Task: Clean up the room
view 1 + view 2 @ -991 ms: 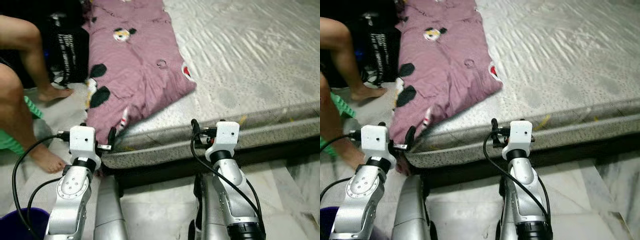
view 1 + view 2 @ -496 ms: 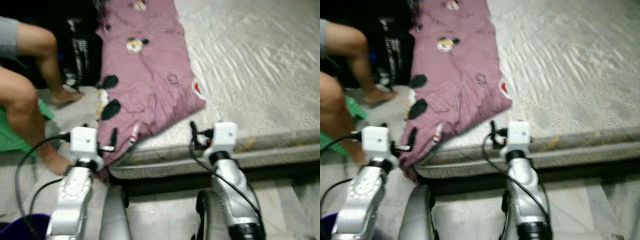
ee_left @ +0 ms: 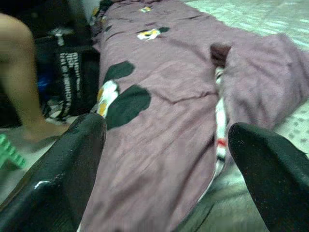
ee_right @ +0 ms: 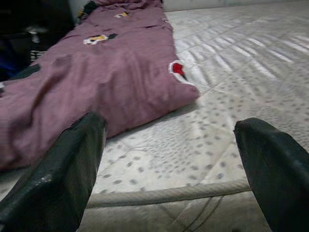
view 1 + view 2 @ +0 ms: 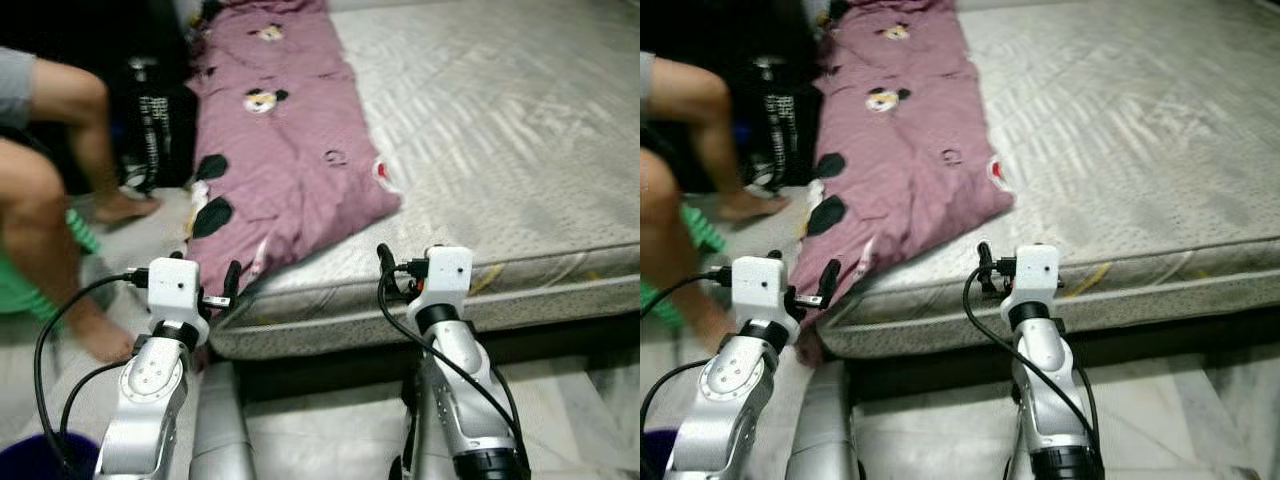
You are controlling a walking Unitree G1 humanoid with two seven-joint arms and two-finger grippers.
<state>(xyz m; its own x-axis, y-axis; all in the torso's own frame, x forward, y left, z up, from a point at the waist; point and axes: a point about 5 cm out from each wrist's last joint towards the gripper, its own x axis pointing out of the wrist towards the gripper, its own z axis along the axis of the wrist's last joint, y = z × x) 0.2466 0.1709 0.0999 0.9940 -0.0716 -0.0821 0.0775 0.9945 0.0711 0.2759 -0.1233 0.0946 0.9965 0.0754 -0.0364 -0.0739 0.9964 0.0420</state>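
Over the mattress [image 5: 520, 170] edge, left pincer [image 3: 164, 145] spread before purple blanket [image 5: 290, 170], right pincer [image 4: 169, 145] spread, nothing held

Your target, a mauve cotton blanket with black, white and yellow cartoon prints [image 5: 290, 165], rumpled, spread lengthwise along the left side of the grey quilted mattress [image 5: 500, 150], near corner spilling over the mattress edge toward the floor, red patch at its right edge

A home bedroom: a low mattress [image 5: 520, 150] with a mauve blanket [image 5: 285, 150] on it.
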